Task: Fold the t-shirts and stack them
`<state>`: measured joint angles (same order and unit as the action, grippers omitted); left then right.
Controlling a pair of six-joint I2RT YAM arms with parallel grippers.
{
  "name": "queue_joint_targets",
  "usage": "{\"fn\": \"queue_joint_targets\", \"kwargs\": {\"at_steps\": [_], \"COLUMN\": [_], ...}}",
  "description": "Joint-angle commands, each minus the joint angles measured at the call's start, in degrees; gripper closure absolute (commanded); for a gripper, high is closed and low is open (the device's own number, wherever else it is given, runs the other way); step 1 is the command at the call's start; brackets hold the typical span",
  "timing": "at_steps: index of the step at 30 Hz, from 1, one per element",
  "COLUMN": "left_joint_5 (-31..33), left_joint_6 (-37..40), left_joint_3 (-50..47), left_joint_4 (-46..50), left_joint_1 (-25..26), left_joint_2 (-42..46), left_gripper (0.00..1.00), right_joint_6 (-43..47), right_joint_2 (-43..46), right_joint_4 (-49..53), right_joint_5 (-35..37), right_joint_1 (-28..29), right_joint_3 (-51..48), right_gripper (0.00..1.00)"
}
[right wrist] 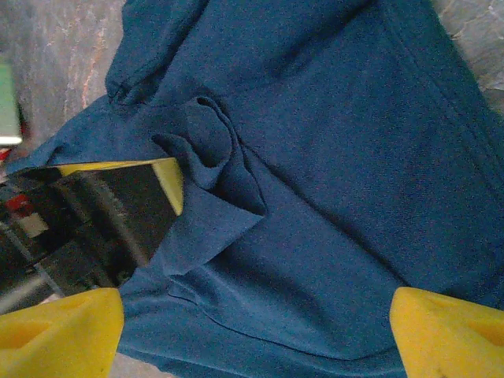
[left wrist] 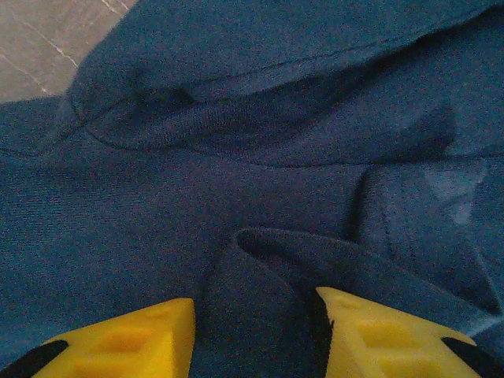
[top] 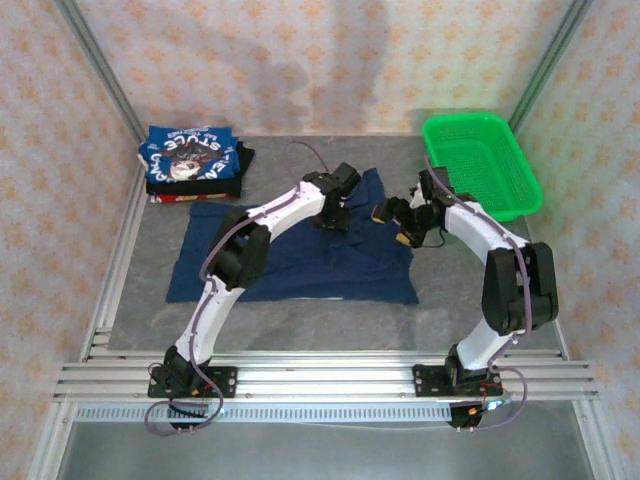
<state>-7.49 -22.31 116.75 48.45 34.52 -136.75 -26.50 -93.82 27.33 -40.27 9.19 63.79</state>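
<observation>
A dark navy t-shirt [top: 300, 265] lies spread on the grey table, its far edge bunched up. My left gripper [top: 335, 213] presses down on that bunched part; in the left wrist view a raised fold of navy cloth [left wrist: 260, 291] fills the gap of the left gripper [left wrist: 253, 335], which is open. My right gripper [top: 392, 218] hovers at the shirt's far right edge, and in the right wrist view the right gripper [right wrist: 256, 335] stands wide open over flat navy cloth [right wrist: 331, 197]. A folded stack of shirts [top: 192, 160], with a blue printed one on top, sits at the back left.
A green mesh basket [top: 480, 165] stands at the back right, close behind the right arm. Aluminium frame rails [top: 110, 270] run along the table's left side and front. The left gripper's yellow finger [right wrist: 169, 179] shows in the right wrist view, close to the right gripper.
</observation>
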Motion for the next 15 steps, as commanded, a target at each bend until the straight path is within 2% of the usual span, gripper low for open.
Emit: {"fn": "queue_joint_targets", "kwargs": {"at_steps": [1, 7, 15], "left_joint_5": [-0.82, 2.56, 3.83], "left_joint_6": [1.53, 1.17, 1.15], "left_joint_3": [1.93, 0.18, -1.41], "left_joint_4": [1.63, 2.04, 0.87], "left_joint_1": [0.71, 0.47, -0.59], "left_joint_2": [-1.11, 0.11, 4.21], "left_gripper": [0.62, 0.98, 1.0], "right_joint_6": [-2.3, -3.25, -2.31], "right_joint_2": [-0.5, -3.81, -9.96], "right_joint_4": [-2.9, -3.13, -0.19], "right_joint_5": [-1.59, -2.25, -0.38], "right_joint_1": [-0.2, 0.93, 4.91], "right_joint_3": [-0.56, 2.42, 9.03], "right_gripper": [0.13, 0.16, 0.19]}}
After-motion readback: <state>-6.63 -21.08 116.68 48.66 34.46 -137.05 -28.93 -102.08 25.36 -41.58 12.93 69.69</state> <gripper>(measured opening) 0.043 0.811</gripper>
